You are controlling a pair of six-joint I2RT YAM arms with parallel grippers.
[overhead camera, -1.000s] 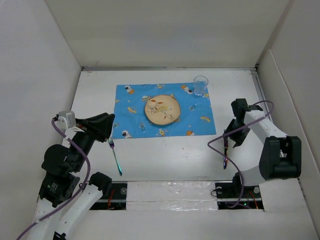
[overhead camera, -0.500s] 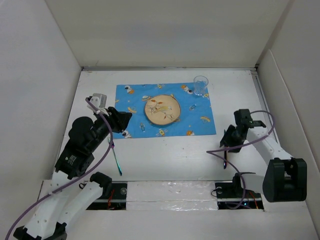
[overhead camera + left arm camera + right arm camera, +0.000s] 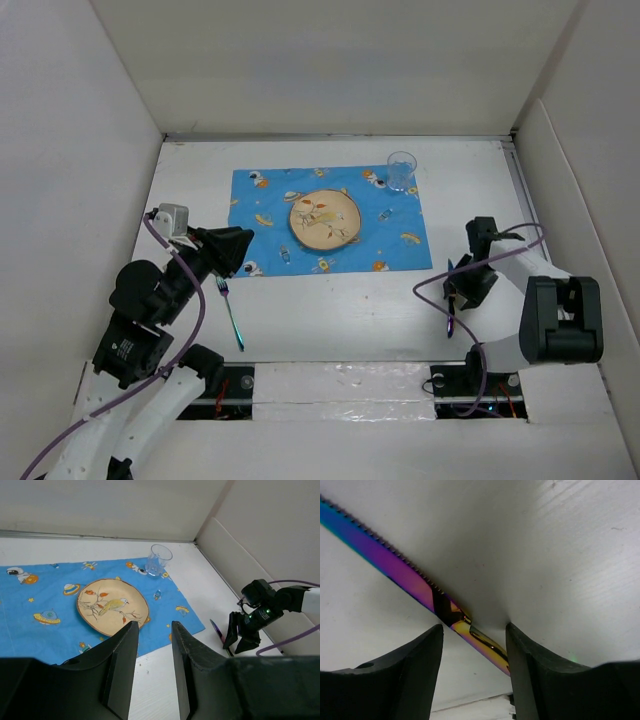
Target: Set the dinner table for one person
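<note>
Now the right gripper (image 3: 473, 627) straddles the knife (image 3: 405, 575) on the table (image 3: 340, 310), jaws apart, likely poised to grasp. The left gripper (image 3: 152, 627), slightly parted and empty, hovers near the fork (image 3: 231, 315), which lies beside the mat (image 3: 260, 200) with the plate (image 3: 324, 220).

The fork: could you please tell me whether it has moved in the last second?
No. The fork lies where it was, just off the near-left corner of the blue mat.
</note>
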